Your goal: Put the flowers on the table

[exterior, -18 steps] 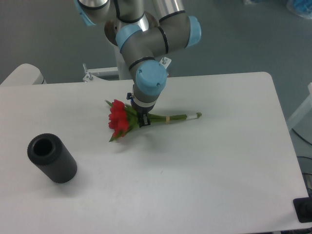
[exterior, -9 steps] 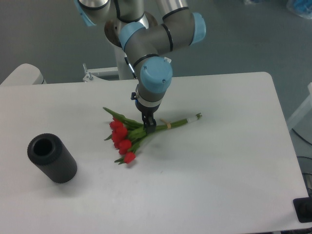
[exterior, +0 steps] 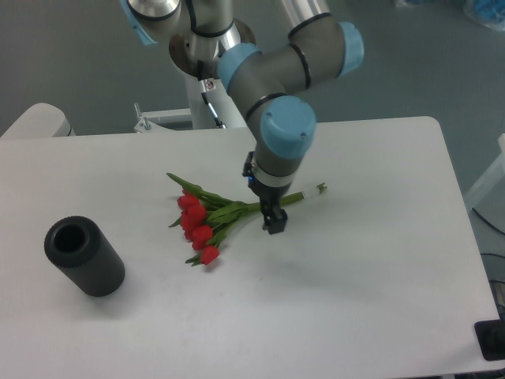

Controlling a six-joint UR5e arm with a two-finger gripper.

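Step in hand: release and withdrawal; the flowers (exterior: 207, 219) are judged already laid on the bench (exterior: 355, 268).
Flowers, place: flat on the white top near its middle, well apart from the dark cylinder (exterior: 83, 257) at the left.
Long axis: run from lower left to upper right, blooms toward the lower left, stem ends toward the upper right.
Gripper (exterior: 273, 225): pointed down over the stems just right of the leaves; jaw spacing cannot be told, and no grip on the stems can be made out.
Next move: already well above the stems, the gripper moves off to the right, so the bunch is not dragged.
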